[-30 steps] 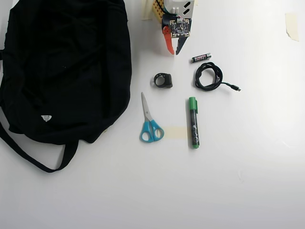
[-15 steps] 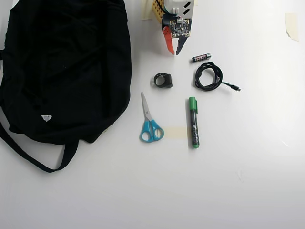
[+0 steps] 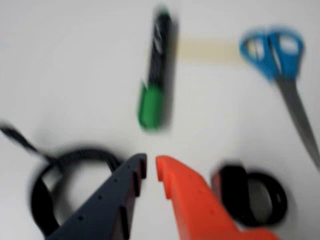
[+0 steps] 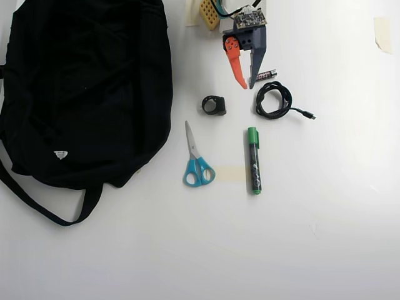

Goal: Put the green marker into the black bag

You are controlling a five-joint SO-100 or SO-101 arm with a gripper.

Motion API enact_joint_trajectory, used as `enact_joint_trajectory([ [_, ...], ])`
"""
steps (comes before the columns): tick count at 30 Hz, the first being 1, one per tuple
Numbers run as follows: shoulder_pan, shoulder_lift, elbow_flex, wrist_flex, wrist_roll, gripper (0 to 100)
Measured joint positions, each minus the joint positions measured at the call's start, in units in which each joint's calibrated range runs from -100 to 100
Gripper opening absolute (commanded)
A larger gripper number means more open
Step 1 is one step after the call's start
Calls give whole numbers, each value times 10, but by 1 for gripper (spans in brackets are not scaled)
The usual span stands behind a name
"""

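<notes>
Green-capped marker: thick dark-barrelled green marker (image 4: 253, 160) lies untouched on the white desk (image 4: 325, 237), lower centre of the overhead view.
Tool: orange-and-dark tool (image 4: 245, 85), top centre, slightly parted, empty.
Bag: large black fabric bag (image 4: 81, 87), left, well apart.
Remaining: grasp, carry, drop.

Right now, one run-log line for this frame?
phase: approach | gripper: open, empty | green marker: on table, untouched | black bag: left in overhead view | nearby: scissors, cable
</notes>
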State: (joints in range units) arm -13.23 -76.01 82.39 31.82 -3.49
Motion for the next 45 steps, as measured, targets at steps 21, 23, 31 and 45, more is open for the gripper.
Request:
enact_joint_trajectory([
  [21, 48, 500, -410, -222, -12, 3],
  [23, 54, 541, -447, -236, -12, 3],
  [31, 62, 686, -645, -241, -12, 3],
  [45, 62, 759, -900, -46, 30, 3],
])
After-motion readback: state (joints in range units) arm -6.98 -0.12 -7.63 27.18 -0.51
